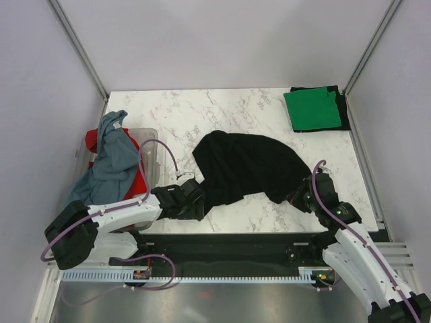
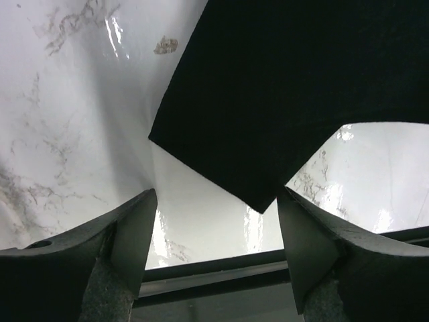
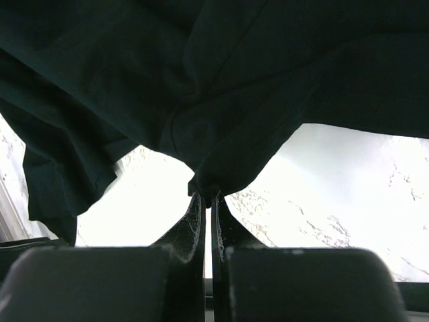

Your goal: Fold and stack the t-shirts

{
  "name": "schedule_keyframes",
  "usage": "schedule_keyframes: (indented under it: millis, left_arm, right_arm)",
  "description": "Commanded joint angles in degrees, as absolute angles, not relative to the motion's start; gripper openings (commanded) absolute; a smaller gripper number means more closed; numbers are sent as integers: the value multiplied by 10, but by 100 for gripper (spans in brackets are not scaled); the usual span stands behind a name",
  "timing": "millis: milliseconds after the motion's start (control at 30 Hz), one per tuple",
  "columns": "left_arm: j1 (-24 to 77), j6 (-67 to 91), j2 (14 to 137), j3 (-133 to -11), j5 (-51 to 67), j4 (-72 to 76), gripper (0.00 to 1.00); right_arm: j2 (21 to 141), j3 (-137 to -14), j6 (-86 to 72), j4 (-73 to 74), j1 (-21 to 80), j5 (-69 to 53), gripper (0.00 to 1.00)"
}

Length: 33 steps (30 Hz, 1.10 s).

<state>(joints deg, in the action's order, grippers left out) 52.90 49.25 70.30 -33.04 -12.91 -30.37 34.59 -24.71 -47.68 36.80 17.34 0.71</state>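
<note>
Black t-shirt (image 1: 249,168): lies rumpled and spread in the middle of the marble counter (image 1: 202,114).
Left claw (image 2: 216,194): released, its fingers wide apart on either side of the shirt's near-left corner.
Right claw (image 3: 208,201): clenched on a bunched fold at the black t-shirt's near-right edge.
Green t-shirt (image 1: 311,109): folded, at the counter's far right corner.
Bin (image 1: 158,145): at the left edge, with the grey-blue t-shirt (image 1: 111,165) draped over it and the red t-shirt (image 1: 138,178) underneath.
</note>
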Motion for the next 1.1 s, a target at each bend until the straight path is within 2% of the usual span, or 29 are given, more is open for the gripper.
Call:
schedule_keyframes:
  millis: [0, 133, 333, 367, 433, 467, 500, 600, 767, 933, 1067]
  left_arm:
    - [520, 521, 728, -326, -122, -232, 78]
    - [519, 519, 763, -334, -111, -218, 68]
    - [519, 517, 792, -331, -84, -191, 44]
    - [519, 517, 795, -332, -83, -188, 34]
    - [519, 512, 803, -336, -76, -186, 22]
    - [519, 510, 802, -337, -76, -186, 8]
    - [519, 507, 798, -338, -75, -187, 2]
    - [519, 491, 764, -350, -88, -229, 2]
    - [519, 447, 652, -459, -169, -383, 2]
    - [512, 361, 582, -645, -261, -519, 2]
    - [512, 295, 553, -778, -304, -559, 2]
  right_arm:
    - [343, -239, -468, 350, 172, 12, 0]
    - [349, -241, -466, 348, 172, 18, 0]
    - [353, -241, -461, 348, 172, 25, 0]
    - [352, -241, -461, 348, 172, 25, 0]
    - [352, -242, -461, 350, 172, 25, 0]
    - [352, -243, -460, 350, 172, 25, 0]
    - [353, -246, -460, 351, 171, 25, 0]
    - [356, -263, -456, 359, 172, 28, 0]
    - [375, -350, -438, 396, 171, 37, 0]
    - [416, -536, -406, 468, 172, 86, 0]
    - [428, -731, -386, 519, 172, 162, 0]
